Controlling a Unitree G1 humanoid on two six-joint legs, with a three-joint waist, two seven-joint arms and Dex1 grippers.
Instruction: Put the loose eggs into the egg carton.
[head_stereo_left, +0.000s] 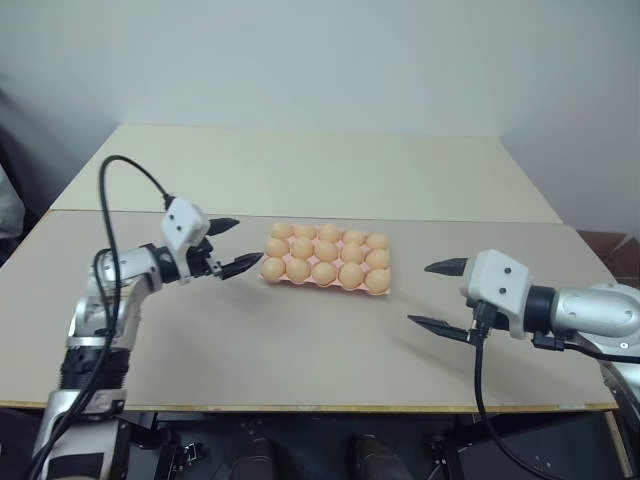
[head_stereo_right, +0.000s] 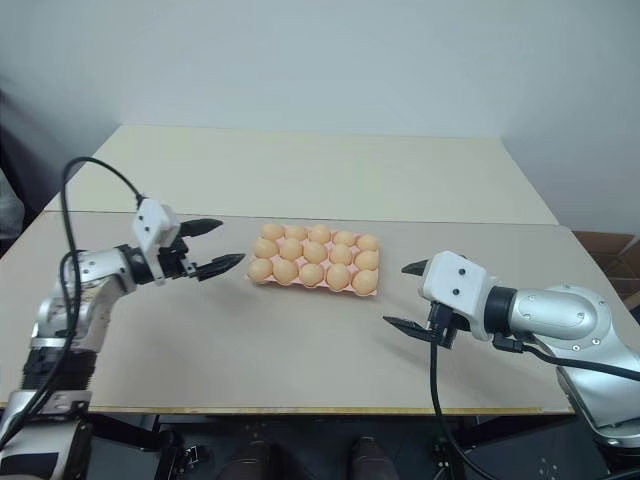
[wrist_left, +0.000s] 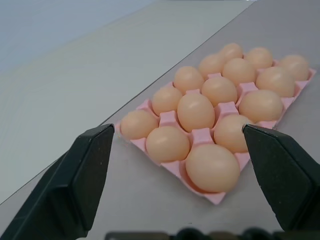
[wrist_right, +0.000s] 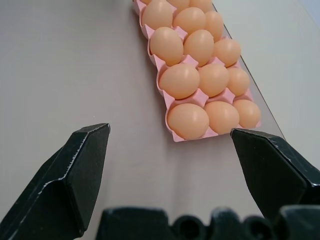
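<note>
Eggs (head_stereo_left: 325, 250) fill every cup of the egg carton (head_stereo_left: 300, 281) that can be seen — three rows of five, each pale orange oval seated upright in its own hollow, so the moulded pink ridges keep neighbours from knocking together. That tray lies flat near the middle of the bench (head_stereo_left: 250, 350), just ahead of the seam where the nearer tan board meets the paler one behind it. No egg lies loose on the boards, so the job looks finished, or as good as.

Just to the carton's left hovers the left pincer (head_stereo_left: 230, 248), held roughly level and aimed at the near corner, its two black fingers spread wide with nothing between them. From its wrist view the corner egg sits squarely in the gap between the tips, which suits a hand that has let go of that last egg; that is a judgement, not something seen.

Well apart from the tray on the other side is the right pincer (head_stereo_left: 437, 295), tilted downward toward the carton's end, fingers likewise wide apart and empty — parked clear, it seems, so as not to crowd the working side.
</note>
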